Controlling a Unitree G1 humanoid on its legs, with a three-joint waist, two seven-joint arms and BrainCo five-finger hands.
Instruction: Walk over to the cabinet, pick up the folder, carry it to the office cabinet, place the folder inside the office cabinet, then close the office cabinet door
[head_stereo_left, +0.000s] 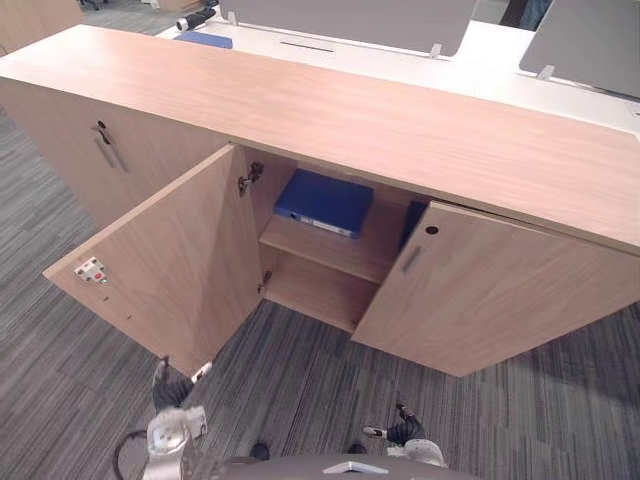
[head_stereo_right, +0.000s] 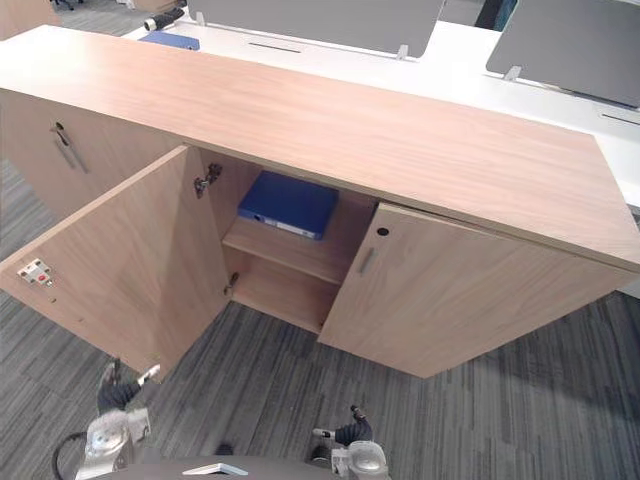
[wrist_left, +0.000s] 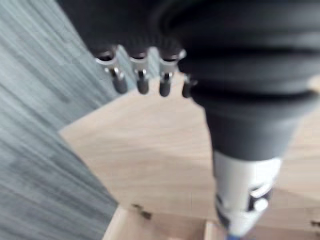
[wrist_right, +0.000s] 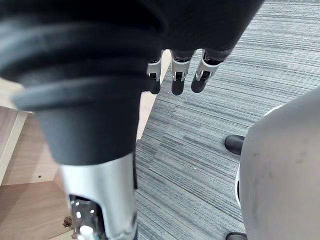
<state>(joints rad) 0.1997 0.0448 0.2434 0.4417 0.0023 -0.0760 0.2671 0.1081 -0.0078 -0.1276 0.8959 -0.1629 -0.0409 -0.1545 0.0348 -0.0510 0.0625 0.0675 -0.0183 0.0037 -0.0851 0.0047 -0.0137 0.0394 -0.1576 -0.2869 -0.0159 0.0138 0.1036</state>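
A blue folder (head_stereo_left: 323, 202) lies flat on the upper shelf (head_stereo_left: 335, 252) inside the long wooden office cabinet (head_stereo_left: 350, 110). The cabinet's left door (head_stereo_left: 170, 265) swings wide open and the right door (head_stereo_left: 500, 295) stands partly open. My left hand (head_stereo_left: 178, 388) hangs low above the carpet in front of the left door's lower corner, fingers (wrist_left: 141, 80) relaxed and holding nothing. My right hand (head_stereo_left: 403, 431) hangs low before the right door, its fingers (wrist_right: 177, 80) also loose and empty. Both hands are well short of the folder.
A closed cabinet door with a metal handle (head_stereo_left: 106, 152) is at the left. Behind the cabinet a white desk (head_stereo_left: 400, 62) carries another blue folder (head_stereo_left: 203, 39) and grey partition screens. Grey striped carpet (head_stereo_left: 300, 380) covers the floor in front.
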